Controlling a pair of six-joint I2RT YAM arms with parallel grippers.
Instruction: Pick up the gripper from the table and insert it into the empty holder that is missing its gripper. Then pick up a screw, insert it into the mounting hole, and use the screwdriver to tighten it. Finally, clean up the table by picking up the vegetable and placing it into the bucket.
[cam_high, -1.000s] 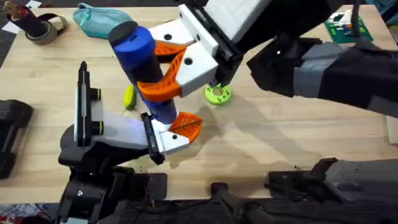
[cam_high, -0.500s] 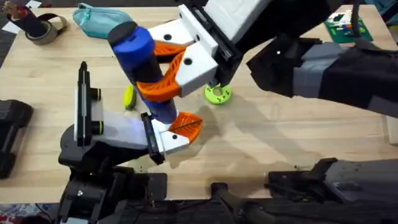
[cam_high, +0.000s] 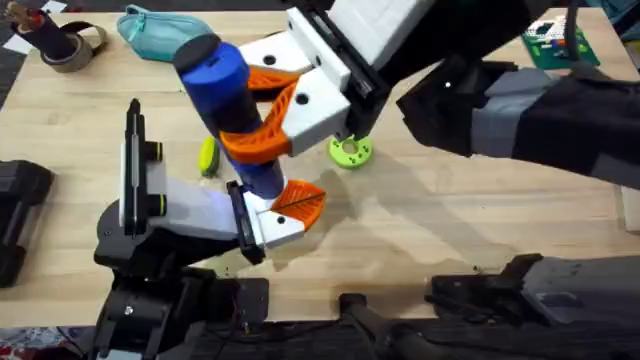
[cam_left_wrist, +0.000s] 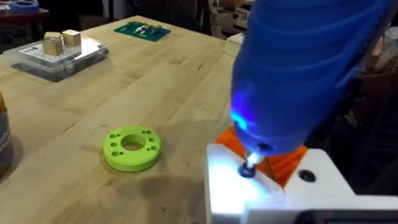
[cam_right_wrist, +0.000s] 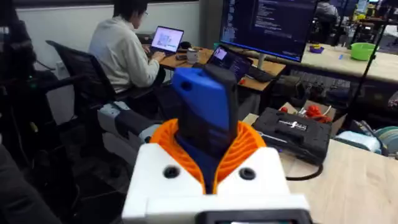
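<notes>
Clamping the blue powered screwdriver (cam_high: 225, 105) upright between the right gripper (cam_high: 262, 110)'s orange pads, bit pressing down onto the screw in the white holder (cam_left_wrist: 273, 186) to tighten it. Holding that mount steady beneath; left fingers shut. Lying on the table beyond the pads: the yellow-green vegetable (cam_high: 207, 156), not yet cleared.

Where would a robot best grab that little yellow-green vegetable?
Probably across the vegetable's narrow middle, coming straight down from above. It lies flat on the table, long and slim, with bare wood either side, so fingers could close across its short width.
</notes>
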